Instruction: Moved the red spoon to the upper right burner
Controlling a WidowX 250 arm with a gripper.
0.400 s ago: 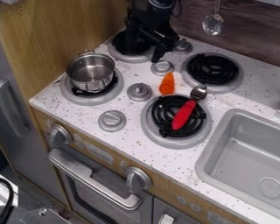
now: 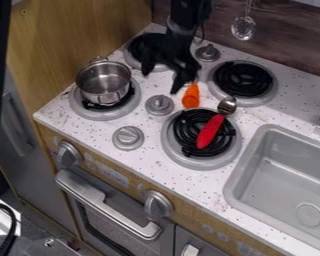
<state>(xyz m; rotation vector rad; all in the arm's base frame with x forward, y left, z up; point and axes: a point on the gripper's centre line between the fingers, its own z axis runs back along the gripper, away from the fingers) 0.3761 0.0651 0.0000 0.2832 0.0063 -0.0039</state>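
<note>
And here's the black gripper point(image 2: 161, 83), hanging over the far part of the stovetop, fingers spread wide with nothing between them! Right beside its right-hand finger sits the orange object point(image 2: 191, 97), smooth and tapering. Just near of the gripper, a round silver-grey knob point(image 2: 160, 105) with a raised grip.

Out to the right now, and there's the red spoon point(image 2: 210, 132)! Its rounded red handle lies slantwise across the black coils of the near right burner point(image 2: 197, 161), and its shiny metal bowl points to the far side, out over the speckled white counter point(image 2: 189, 192), just beside the rim of the far right burner point(image 2: 273, 91), a black coil in a smooth grey ring.

Over to the left, the polished metal pot point(image 2: 104, 82), round and straight-walled, stands upright on the near left burner point(image 2: 89, 112). Behind the gripper, the dark far left burner point(image 2: 133, 61). Away to the right, the matte grey sink point(image 2: 248, 162) with its rounded corners, and up against the wood-grain back wall point(image 2: 289, 42), a metal utensil point(image 2: 243, 28) hangs!
</note>
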